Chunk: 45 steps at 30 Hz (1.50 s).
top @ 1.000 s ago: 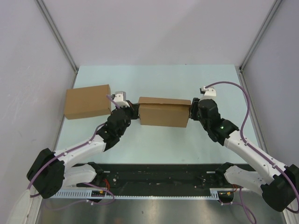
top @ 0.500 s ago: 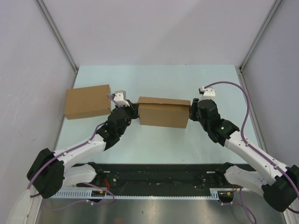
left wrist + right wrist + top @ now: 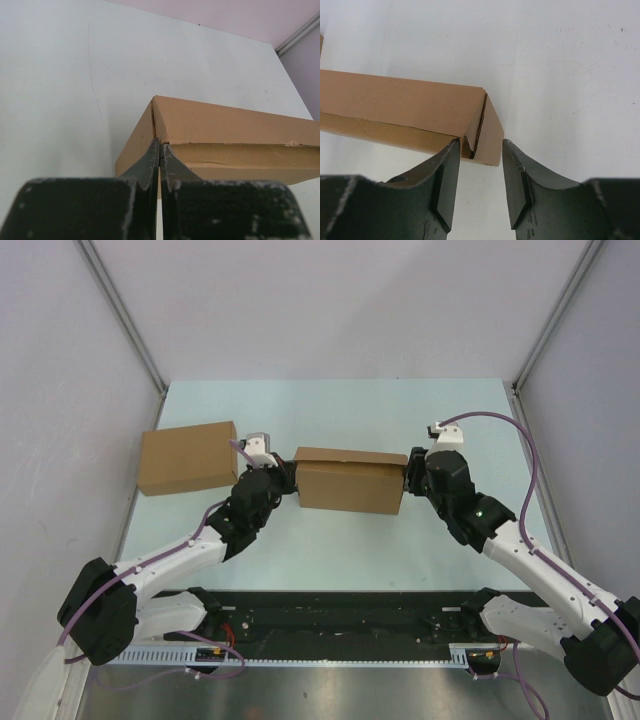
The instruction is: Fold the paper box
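Observation:
The paper box (image 3: 350, 485) lies mid-table as a shallow, long brown box shape. It also shows in the left wrist view (image 3: 225, 135) and the right wrist view (image 3: 405, 107). My left gripper (image 3: 288, 478) is shut, and its tips (image 3: 160, 144) touch the box's near left corner, with nothing visible between them. My right gripper (image 3: 410, 474) is open at the box's right end. Its jaws (image 3: 479, 146) stand either side of the near right corner, where a tucked end flap (image 3: 490, 132) shows a dark slit.
A plain brown cardboard box (image 3: 188, 457) sits at the table's left edge, just left of my left arm. Grey walls close in both sides. The black base rail (image 3: 340, 625) runs along the near edge.
Almost nothing. My left gripper has stayed at the box's left end. The right gripper has risen a little. The box has not moved.

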Available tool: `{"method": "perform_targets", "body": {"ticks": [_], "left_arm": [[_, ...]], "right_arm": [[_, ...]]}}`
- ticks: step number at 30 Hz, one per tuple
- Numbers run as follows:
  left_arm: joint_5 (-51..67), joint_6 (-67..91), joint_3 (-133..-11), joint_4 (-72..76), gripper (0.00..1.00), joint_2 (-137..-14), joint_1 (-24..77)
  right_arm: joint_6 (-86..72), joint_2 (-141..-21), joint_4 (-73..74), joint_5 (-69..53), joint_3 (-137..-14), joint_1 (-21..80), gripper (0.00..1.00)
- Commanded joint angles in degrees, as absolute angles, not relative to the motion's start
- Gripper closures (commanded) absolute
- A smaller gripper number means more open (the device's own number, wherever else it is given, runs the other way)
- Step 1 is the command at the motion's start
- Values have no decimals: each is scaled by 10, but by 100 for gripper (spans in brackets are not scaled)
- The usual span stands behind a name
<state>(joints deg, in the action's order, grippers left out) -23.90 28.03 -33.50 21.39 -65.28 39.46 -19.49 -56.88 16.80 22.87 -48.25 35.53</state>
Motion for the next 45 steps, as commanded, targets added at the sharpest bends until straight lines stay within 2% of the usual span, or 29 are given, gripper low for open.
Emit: {"method": "perform_targets", "body": {"ticks": [1, 10, 14, 20, 25, 31, 37, 42, 45], "left_arm": [[-255, 279, -339, 130, 100, -668, 392], [-250, 281, -340, 130, 100, -669, 392], [-248, 280, -343, 131, 100, -669, 392], [-246, 279, -345, 130, 100, -671, 392], [-246, 277, -346, 129, 100, -671, 391], [-246, 277, -345, 129, 100, -669, 392], [-246, 276, -346, 128, 100, -667, 391], [-247, 274, -347, 127, 99, -666, 392], [-247, 273, -348, 126, 100, -663, 391]], "right_arm": [[-192, -545, 160, 226, -507, 357, 56], [-185, -556, 146, 227, -508, 356, 76], [-184, -566, 141, 224, -508, 354, 75], [-184, -568, 138, 219, -513, 354, 65], [-179, -573, 136, 220, -514, 352, 68], [-170, -594, 126, 215, -515, 345, 83], [-166, -606, 122, 214, -515, 334, 86], [-163, -607, 114, 217, -514, 333, 100], [-163, -609, 111, 215, -514, 333, 100]]}}
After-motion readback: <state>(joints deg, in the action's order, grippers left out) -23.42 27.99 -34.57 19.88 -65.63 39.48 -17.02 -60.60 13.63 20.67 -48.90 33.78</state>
